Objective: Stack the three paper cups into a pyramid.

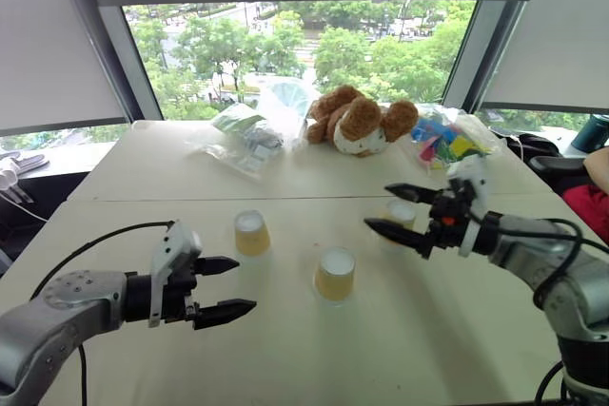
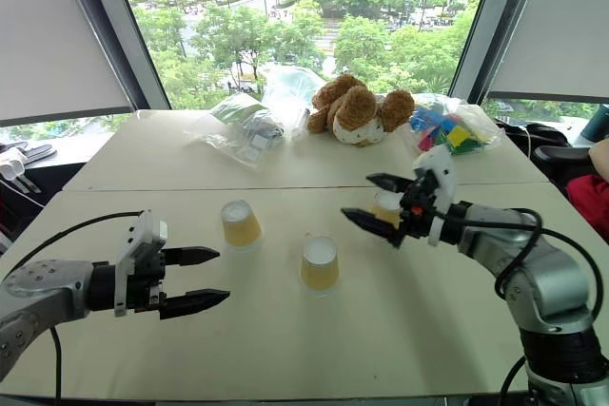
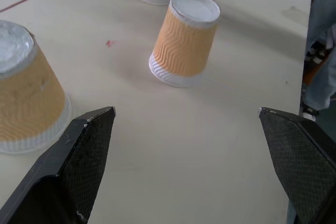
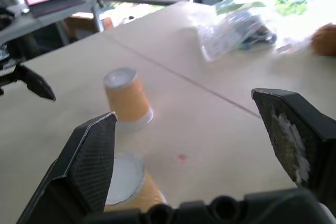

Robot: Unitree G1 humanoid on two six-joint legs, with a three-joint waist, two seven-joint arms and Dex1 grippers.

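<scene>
1. Three small tapered yellow-orange paper cups, all upside down with the white base up, stand separately on the pale beige surface [image 1: 143, 168]; no pyramid built.
2. Left cup [image 1: 251, 233] sits mid-surface, just on the near side of the seam line that crosses the surface.
3. Middle cup [image 1: 335, 274] is the one closest to the near edge, to the right of the left cup and apart from it.
4. Right cup [image 1: 401, 213] stands toward the right edge, partly hidden behind the right hand.
5. Left hand [image 1: 226, 287]: black fingers spread wide, empty, hovering above the surface near the near-left part, pointing toward the middle cup. Touching nothing.
6. Right hand [image 1: 403, 209]: fingers spread wide, empty, raised off the surface in front of the right cup, pointing left. No visible contact with that cup.
7. Far side of the surface: brown plush toy [image 1: 357, 122] near the far edge centre, clear plastic bags with small items [image 1: 243, 142] to its left, bag of coloured blocks [image 1: 445, 144] toward the far-right corner.
</scene>
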